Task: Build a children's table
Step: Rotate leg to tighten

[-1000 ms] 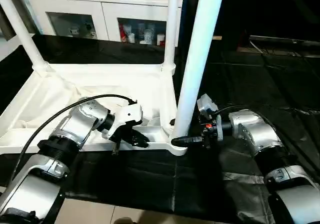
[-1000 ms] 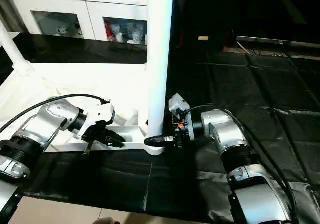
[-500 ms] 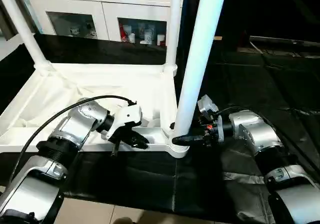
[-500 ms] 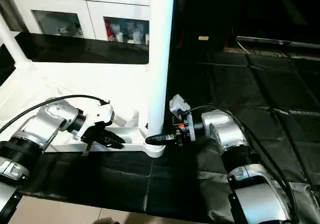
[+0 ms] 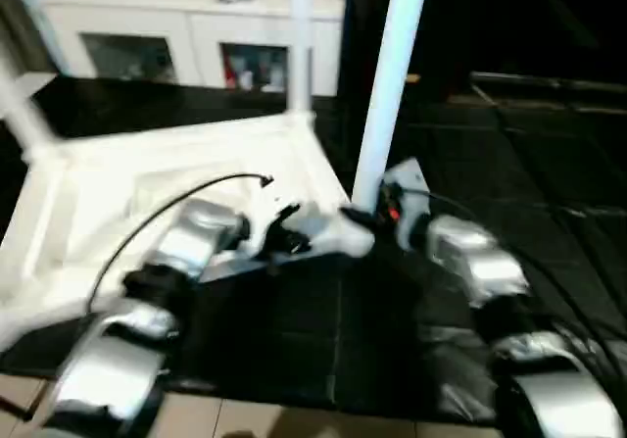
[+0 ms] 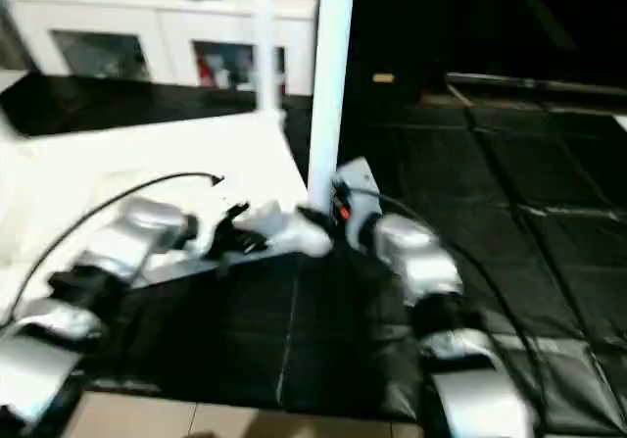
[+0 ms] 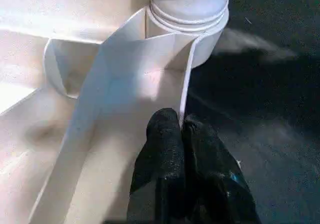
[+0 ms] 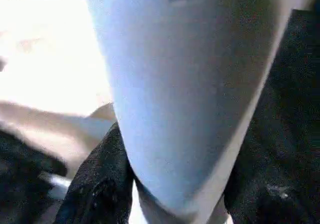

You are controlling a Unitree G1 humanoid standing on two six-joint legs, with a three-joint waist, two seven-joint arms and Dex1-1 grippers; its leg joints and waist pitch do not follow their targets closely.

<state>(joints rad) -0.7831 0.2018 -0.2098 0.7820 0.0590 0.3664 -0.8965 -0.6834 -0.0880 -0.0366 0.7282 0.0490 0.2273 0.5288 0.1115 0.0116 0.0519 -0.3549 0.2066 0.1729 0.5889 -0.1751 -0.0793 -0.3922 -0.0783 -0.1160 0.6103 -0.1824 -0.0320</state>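
The table (image 5: 167, 178) lies upside down on the black sheet (image 5: 549, 154), filling the left half of the head views. It is all white plastic: a wide rectangular top with a raised rim, its underside facing up, and a rounded socket at each corner I can see. Three legs stand upright from it. The near leg (image 5: 390, 75) rises from the corner socket (image 7: 190, 13) at the centre of the frame and runs out of the top edge; it is a long round tube, smooth and faintly bluish in this light. A second leg (image 5: 300, 41) stands at the far corner just left of it, and a third (image 5: 24, 120) at the upper left.

The left gripper (image 7: 179, 134) sits at the near rim, its two black fingers (image 7: 162, 154) pressed together over the thin white edge (image 7: 186, 91) that runs to the socket, so it looks clamped on that rim. The right gripper (image 8: 175, 174) comes in from the right at the foot of the near leg, with one black finger (image 8: 100, 184) on either side of the tube and close against it

Behind the table, across the top left, stands a white cabinet (image 5: 196, 36) with glass doors
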